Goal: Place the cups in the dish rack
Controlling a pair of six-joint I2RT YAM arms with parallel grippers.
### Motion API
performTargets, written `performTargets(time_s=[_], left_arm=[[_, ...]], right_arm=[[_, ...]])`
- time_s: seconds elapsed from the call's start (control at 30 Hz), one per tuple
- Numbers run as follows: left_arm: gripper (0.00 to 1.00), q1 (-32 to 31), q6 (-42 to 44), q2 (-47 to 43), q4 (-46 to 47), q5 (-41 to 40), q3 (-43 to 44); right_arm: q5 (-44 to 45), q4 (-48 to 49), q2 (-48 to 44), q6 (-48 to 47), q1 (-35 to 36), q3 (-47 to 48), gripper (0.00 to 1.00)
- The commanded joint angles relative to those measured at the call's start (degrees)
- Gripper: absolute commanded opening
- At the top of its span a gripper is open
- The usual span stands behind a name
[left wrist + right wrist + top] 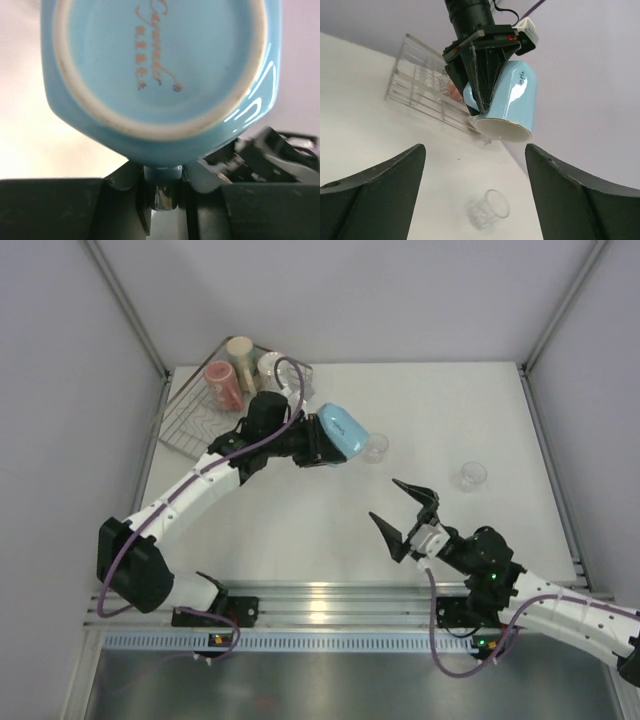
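The light blue cup [342,432] hangs mid-frame, right of the dish rack [190,420], clamped in the left gripper [318,443]. Glazed ceramic, probably slick and chippable, so pinching its wall seems safest. The right gripper [383,498], lower right, gapes empty.

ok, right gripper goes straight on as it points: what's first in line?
Probably the tiny clear glass, low and centred ahead of the open right gripper. The light blue cup held by the left gripper hangs higher and beyond; depth is unclear.
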Motion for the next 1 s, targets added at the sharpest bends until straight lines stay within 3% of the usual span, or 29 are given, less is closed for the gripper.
performTargets(time_s=[0.0,0.07,0.1,0.13,0.2,0.23,0.33,0.47,0.57,0.77,0.97], left_arm=[[0.00,0.5,12.2,0.9,-5.5,-14.0,5.7],[0.00,0.5,15.0,1.6,-8.8,-24.3,8.3],[0.00,0.5,17.7,1.7,-9.1,-27.6,8.9],[0.00,0.5,19.1,2.2,-9.3,-34.6,9.8],[0.00,0.5,22.8,2.5,-9.5,-40.0,10.6],[0.00,0.6,23.8,3.1,-9.6,-44.3,11.7],[0.00,1.1,27.2,4.2,-9.6,-50.8,13.3],[0.00,2.4,30.4,5.7,-9.3,-54.1,16.1],[0.00,5.2,30.1,7.5,-8.9,-51.5,17.8],[0.00,10.0,32.2,11.9,-8.9,-52.3,21.5],[0.00,12.7,32.9,16.2,-6.6,-50.4,23.7]], right_arm=[[-0.3,0.9,-5.4,21.3,1.2,-0.8,0.82],[2.0,-0.1,-7.0,29.2,1.1,0.0,0.80],[7.7,-1.3,-7.0,37.7,1.1,0.8,0.79],[10.4,-6.8,-6.9,42.1,1.2,3.9,0.78],[18.2,-15.7,-4.0,54.5,1.1,8.7,0.76],[20.3,-24.8,-2.3,57.6,1.1,14.2,0.75],[24.3,-39.3,7.1,64.5,1.1,22.5,0.76],[24.3,-46.3,13.3,67.6,1.2,28.0,0.79],[21.0,-45.6,14.1,67.6,1.1,28.0,0.79],[20.6,-42.4,11.0,68.7,1.1,24.9,0.79],[21.6,-47.4,8.6,70.5,1.1,25.8,0.80]])
